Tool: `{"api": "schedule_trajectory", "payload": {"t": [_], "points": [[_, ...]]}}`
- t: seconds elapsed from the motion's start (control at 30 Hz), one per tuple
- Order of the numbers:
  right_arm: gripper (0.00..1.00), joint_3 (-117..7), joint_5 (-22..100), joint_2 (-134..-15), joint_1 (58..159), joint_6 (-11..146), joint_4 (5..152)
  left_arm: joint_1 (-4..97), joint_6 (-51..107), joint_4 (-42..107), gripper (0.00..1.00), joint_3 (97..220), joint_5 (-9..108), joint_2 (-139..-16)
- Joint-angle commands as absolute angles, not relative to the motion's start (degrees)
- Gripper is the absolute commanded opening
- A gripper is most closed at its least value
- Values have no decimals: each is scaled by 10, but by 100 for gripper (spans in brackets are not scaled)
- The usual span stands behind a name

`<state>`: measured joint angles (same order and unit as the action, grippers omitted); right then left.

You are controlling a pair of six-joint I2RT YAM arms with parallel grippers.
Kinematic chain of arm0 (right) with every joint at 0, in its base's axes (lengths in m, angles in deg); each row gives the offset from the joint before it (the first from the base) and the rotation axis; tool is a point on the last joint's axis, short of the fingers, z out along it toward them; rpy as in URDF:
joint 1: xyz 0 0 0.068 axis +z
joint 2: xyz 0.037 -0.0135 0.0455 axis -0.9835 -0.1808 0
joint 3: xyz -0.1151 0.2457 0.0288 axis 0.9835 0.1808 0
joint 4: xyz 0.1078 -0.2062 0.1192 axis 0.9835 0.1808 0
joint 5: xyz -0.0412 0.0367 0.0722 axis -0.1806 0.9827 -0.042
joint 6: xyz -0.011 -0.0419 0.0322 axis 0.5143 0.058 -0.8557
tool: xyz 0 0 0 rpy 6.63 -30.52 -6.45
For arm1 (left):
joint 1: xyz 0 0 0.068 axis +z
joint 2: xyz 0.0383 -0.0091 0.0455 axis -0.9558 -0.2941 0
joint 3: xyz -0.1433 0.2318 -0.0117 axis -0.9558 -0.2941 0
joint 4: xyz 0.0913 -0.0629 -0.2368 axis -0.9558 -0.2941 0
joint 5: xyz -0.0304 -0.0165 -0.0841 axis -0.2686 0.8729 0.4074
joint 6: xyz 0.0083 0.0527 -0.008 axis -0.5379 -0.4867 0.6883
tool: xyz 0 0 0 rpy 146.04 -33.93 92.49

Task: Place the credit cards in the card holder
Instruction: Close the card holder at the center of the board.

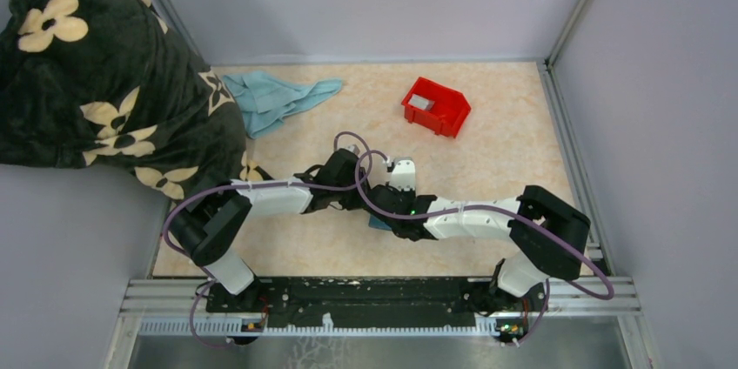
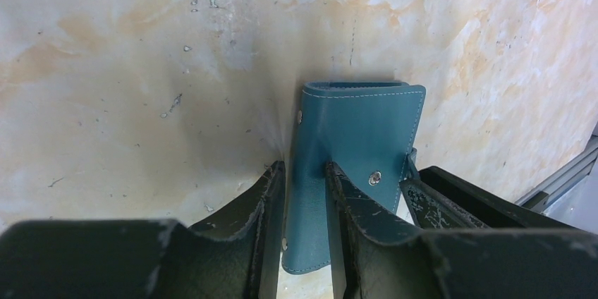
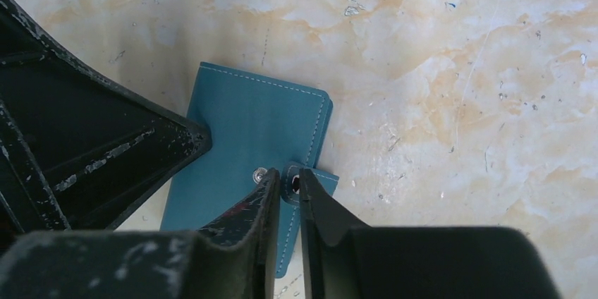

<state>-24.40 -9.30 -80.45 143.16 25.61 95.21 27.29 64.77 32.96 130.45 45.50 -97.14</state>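
The teal card holder point(image 2: 359, 130) lies on the marbled table where both arms meet; only a teal corner point(image 1: 379, 223) shows from above. My left gripper point(image 2: 304, 172) is shut on the card holder's left edge, one finger on either side of it. My right gripper point(image 3: 290, 182) is shut on the small snap tab at the card holder's point(image 3: 254, 130) side, beside the metal snap button point(image 3: 260, 172). One grey credit card point(image 1: 421, 102) lies inside the red bin point(image 1: 446, 117) at the back.
A light blue cloth point(image 1: 278, 99) lies at the back left, next to a dark flowered blanket point(image 1: 96, 82) that hangs over the left wall. Grey walls stand on three sides. The arm bases sit on the rail point(image 1: 374, 295) at the near edge.
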Motion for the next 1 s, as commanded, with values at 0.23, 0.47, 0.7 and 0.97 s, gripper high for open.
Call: {"api": "schedule_trajectory", "payload": {"t": [0.23,0.47,0.7,0.97], "points": [[1,-277,-96,-817,1435,252,965,260,660,307,34,1287,441,-967],[0,-291,-100,-824,1441,254,971,255,665,308,34,1283,440,-965],[0,-310,-96,-842,1447,260,972,248,669,309,34,1281,437,-966],[0,-310,-99,-852,1452,257,973,246,669,307,34,1281,434,-961]]}}
